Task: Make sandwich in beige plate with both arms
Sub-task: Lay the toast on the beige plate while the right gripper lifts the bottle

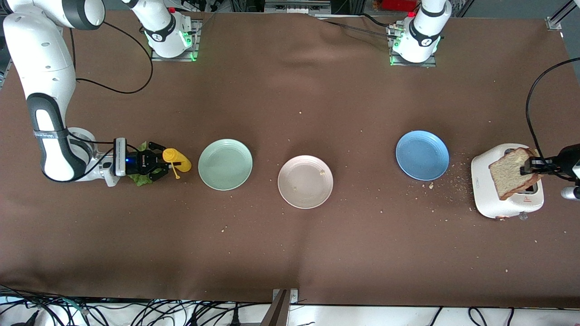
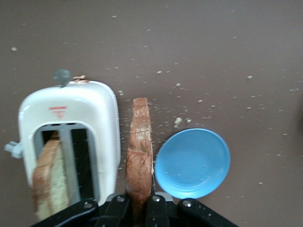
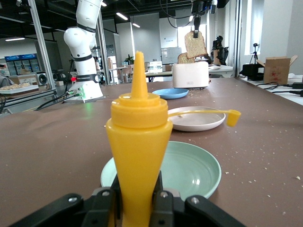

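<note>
Brown tablecloth (image 1: 290, 253): left gripper (image 1: 531, 168), clamped on a brown bread slice (image 1: 514, 173), hangs above the white toaster (image 1: 487, 190); right gripper (image 1: 159, 166) pinches the yellow squeeze bottle (image 1: 177, 160) at mid-left of the front view.

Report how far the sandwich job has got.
Done: nothing is assembled; the beige plate holds only crumbs. In hand: the left gripper is shut on a bread slice lifted over the toaster, where a second slice waits. The right gripper closes around a yellow squeeze bottle beside the lettuce. Left: bread, lettuce, bread onto the plate.
</note>
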`<state>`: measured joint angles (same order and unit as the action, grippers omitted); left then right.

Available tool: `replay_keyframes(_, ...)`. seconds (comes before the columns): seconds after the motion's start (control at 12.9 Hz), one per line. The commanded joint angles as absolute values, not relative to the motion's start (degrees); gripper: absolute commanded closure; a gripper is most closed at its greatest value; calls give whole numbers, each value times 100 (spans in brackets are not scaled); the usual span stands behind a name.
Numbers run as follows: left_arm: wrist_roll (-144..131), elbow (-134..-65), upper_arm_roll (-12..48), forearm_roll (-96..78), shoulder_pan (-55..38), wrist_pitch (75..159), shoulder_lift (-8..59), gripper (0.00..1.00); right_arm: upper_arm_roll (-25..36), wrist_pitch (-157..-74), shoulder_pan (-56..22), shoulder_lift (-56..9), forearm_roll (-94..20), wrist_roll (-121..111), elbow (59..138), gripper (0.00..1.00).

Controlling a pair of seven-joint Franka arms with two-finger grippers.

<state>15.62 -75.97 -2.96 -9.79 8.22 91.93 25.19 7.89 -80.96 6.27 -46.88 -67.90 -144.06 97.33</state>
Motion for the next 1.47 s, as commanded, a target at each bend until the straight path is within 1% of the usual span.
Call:
replay_keyframes(0.0,620,-7488,-352,-2043,319,9018,2654,100,922,-7534,694,-4667,-6242,-13748,9020,100)
replay_keyframes(0.23,-244,-7401,-352,-2739,-831,9114,3337,100,1019,-7120,694,-4597,-5750,-13045,8430,100)
replay_keyframes(0.39,-325,-7383,-352,-3564,-1124,9622,3795,100,1020,-6971,694,-4457,-5311,-12571,8131,100)
replay_keyframes(0.47,-247,-7383,-352,-4003,-1264,9728,3953,100,1028,-6865,686,-4413,-5108,-12360,7956,100)
replay_keyframes(0.7,51,-7400,-352,-4726,-1695,10229,4165,100,1002,-6601,633,-4359,-4467,-11516,7236,100)
replay_keyframes(0.78,114,-7400,-352,-5050,-1801,10335,4227,100,976,-6601,572,-4264,-4326,-11253,7129,100)
replay_keyframes(1.01,114,-7497,-352,-5317,-2231,10923,4298,100,1010,-6706,282,-4175,-4166,-10794,7110,100)
replay_keyframes(1.24,106,-7497,-352,-5317,-2618,11380,4517,100,1019,-7004,-25,-4166,-4008,-10285,7075,100)
replay_keyframes(1.4,88,-7497,-352,-5326,-2707,11496,4596,100,993,-7189,-315,-4166,-3763,-9890,6865,100)
